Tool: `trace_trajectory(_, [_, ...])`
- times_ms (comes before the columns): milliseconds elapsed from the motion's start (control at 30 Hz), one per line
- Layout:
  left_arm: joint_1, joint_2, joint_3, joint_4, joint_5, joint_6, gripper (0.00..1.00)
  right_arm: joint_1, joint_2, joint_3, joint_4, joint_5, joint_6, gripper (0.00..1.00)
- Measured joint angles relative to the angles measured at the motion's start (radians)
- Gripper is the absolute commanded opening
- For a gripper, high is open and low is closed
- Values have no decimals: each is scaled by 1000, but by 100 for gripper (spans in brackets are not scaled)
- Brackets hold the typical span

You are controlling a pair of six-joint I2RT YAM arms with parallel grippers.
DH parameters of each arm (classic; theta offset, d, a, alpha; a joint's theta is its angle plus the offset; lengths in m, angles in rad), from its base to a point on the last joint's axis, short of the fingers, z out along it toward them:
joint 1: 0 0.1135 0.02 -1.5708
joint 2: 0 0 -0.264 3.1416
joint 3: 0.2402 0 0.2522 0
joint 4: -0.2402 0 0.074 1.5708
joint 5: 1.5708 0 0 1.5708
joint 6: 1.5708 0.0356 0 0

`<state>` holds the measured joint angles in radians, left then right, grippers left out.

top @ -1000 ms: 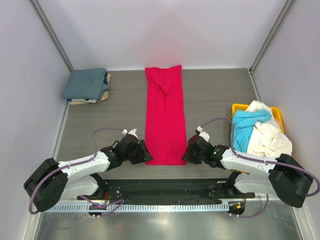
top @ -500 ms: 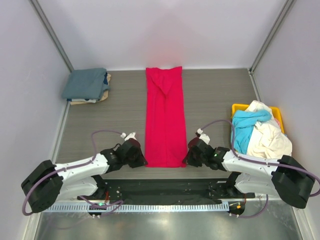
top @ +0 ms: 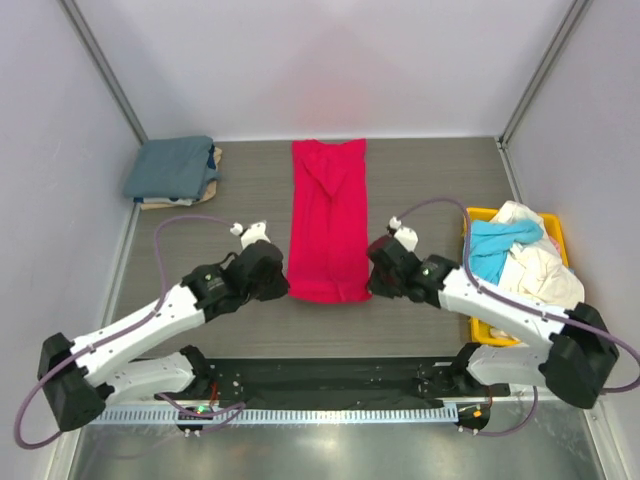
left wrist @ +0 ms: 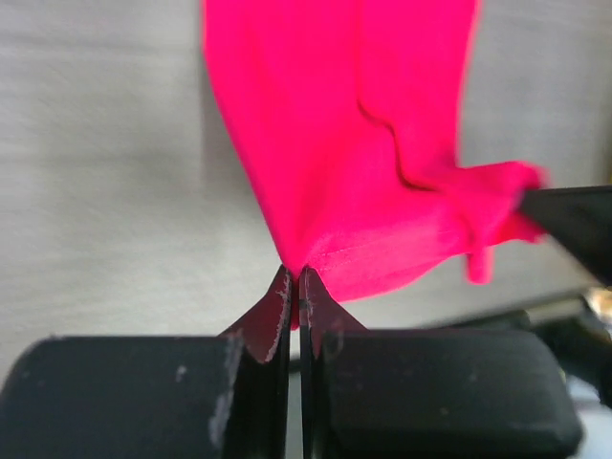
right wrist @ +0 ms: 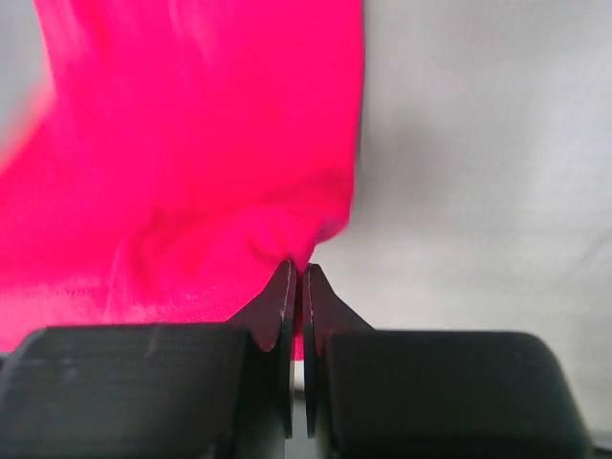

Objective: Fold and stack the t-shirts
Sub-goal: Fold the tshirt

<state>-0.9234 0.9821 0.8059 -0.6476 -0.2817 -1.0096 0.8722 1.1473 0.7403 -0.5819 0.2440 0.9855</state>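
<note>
A bright red-pink t-shirt (top: pixel 327 215) lies as a long narrow strip down the middle of the table. My left gripper (top: pixel 283 285) is shut on its near left corner (left wrist: pixel 316 244). My right gripper (top: pixel 371 282) is shut on its near right corner (right wrist: pixel 287 234). Both hold the near hem lifted above the table. A folded slate blue-grey t-shirt (top: pixel 170 166) lies on a tan one (top: pixel 207 190) at the far left. Cyan (top: pixel 490 250) and cream-white (top: pixel 530 270) shirts are heaped at the right.
The yellow bin (top: pixel 480 215) holding the loose shirts stands at the right edge, close to my right arm. Grey walls close in the table on the left, right and back. A black mat (top: pixel 330 375) lies along the near edge.
Both grippers have moved away from the near edge toward the back, carrying the shirt's near hem up and forward. The visible strip of shirt is now shorter.
</note>
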Motion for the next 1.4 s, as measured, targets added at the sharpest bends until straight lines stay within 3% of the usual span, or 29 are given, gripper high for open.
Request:
trace_trajectory(333, [310, 389, 307, 0, 50, 240, 0, -263, 375, 450, 2, 18, -283, 1])
trace_trajectory(600, [396, 682, 592, 14, 106, 359, 0, -367, 587, 625, -2, -13, -375, 1])
trace_trajectory(933, [494, 983, 850, -32, 193, 396, 4, -430, 777, 803, -14, -66, -416, 1])
trace_trajectory(1033, [509, 1064, 945, -71, 210, 402, 8, -444, 839, 861, -24, -80, -422, 13])
trace_trajectory(1100, [517, 1145, 1051, -111, 227, 410, 13, -455, 886, 914, -35, -87, -422, 45])
trace_trajectory(1167, [528, 1247, 1200, -163, 251, 416, 17, -472, 953, 1004, -64, -96, -429, 59])
trace_trajectory(1200, [537, 1312, 1295, -190, 272, 417, 33, -481, 985, 1053, -75, -98, -431, 66])
trace_trajectory(1300, [571, 1498, 1602, -269, 340, 412, 60, -517, 1118, 1300, -160, -113, -439, 73])
trace_trajectory(1333, [589, 1560, 1717, -287, 375, 399, 64, -529, 1155, 1379, -172, -117, -439, 74])
trace_trajectory(1400, [624, 1589, 1786, -303, 422, 378, 69, -561, 1212, 1529, -206, -130, -446, 74])
